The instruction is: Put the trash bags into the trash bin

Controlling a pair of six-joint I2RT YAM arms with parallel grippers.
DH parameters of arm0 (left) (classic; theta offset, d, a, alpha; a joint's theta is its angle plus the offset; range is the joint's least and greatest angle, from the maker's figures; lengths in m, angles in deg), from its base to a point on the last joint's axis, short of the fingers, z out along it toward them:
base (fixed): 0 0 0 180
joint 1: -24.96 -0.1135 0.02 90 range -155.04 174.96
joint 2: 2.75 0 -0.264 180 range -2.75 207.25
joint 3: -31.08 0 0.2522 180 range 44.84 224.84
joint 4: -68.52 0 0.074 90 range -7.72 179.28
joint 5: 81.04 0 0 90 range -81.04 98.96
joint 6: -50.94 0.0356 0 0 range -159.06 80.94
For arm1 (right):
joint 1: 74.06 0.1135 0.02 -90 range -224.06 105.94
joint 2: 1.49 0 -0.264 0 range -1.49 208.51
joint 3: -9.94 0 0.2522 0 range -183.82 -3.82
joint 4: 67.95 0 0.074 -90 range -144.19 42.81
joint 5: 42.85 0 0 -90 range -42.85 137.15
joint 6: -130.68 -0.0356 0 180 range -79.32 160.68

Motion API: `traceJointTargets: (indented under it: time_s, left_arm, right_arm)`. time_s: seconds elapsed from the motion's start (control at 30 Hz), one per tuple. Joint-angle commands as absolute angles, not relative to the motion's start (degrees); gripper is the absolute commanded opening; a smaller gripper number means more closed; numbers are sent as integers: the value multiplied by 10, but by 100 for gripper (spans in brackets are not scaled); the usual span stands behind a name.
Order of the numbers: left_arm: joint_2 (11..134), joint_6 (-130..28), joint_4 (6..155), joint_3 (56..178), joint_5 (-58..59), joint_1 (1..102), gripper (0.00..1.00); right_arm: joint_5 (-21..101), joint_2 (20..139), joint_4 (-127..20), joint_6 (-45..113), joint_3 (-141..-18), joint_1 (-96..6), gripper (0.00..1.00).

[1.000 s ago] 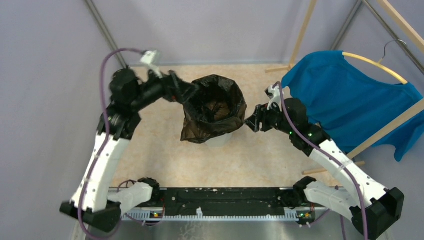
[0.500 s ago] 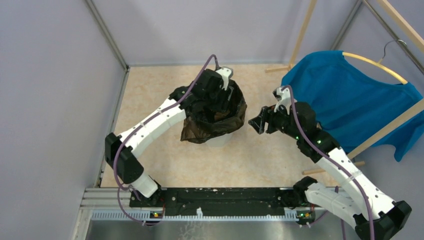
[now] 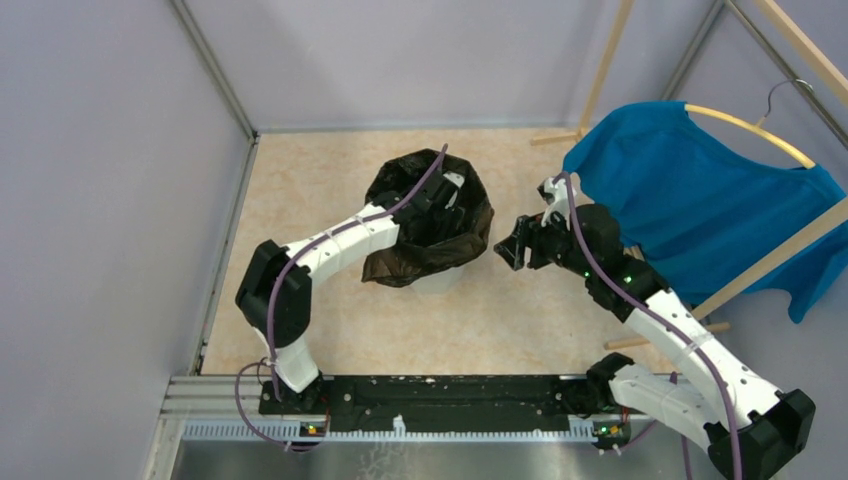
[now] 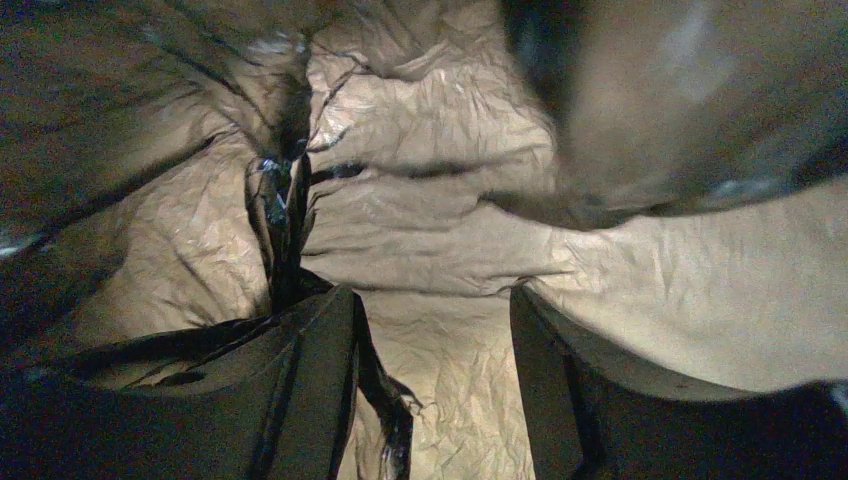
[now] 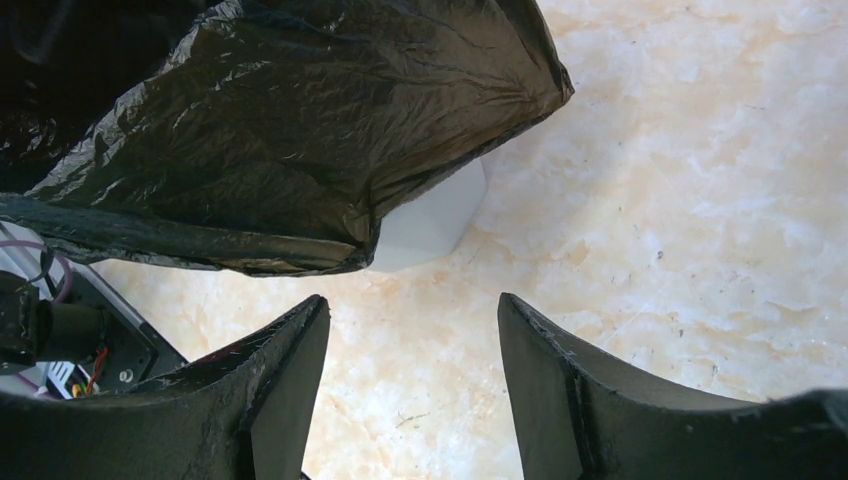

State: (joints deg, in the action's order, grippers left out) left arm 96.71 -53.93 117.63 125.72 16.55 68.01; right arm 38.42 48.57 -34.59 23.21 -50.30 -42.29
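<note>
Right gripper [image 5: 412, 305] hangs right of centre in the overhead view, its jaws partly apart with nothing between them. It faces left toward the bin and stays just clear of it. The tall translucent white plastic trash bin [image 5: 432, 222] stands upright on the beige marbled tabletop [image 3: 330, 170], long axis vertical and mouth facing up. The thin glossy black plastic trash bag [image 5: 280, 130] lines it, its open mouth also up and its hem folded outward, sagging lowest at the lower left. The left gripper [image 4: 432, 300] reaches down inside the bag, fingers spread and gripping nothing, with brownish film beyond. A blue T-shirt [image 3: 700, 210] hangs at upper right.
</note>
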Motion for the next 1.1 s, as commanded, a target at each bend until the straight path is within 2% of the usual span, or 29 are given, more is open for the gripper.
traceJointTargets:
  time_s: [0.0, 0.2, 0.4, 0.6, 0.93, 1.07]
  left_arm:
    - [978, -553, 1125, 1224, 185, 681, 66]
    - [988, -557, 1108, 1205, 202, 680, 69]
    - [952, -547, 1151, 1256, 210, 681, 80]
    - [882, -535, 1171, 1276, 152, 681, 92]
    - [780, -545, 1176, 1251, 131, 680, 96]
    - [705, -549, 1166, 1273, 102, 680, 98]
  right_arm:
    - [384, 489, -368, 242, -497, -419, 63]
    - [386, 492, -367, 243, -495, -419, 63]
    - [384, 496, -371, 242, -494, -418, 63]
    - [375, 505, -386, 233, -486, -418, 64]
    - [367, 521, -400, 228, -476, -418, 64]
    - [367, 541, -412, 230, -457, -418, 70]
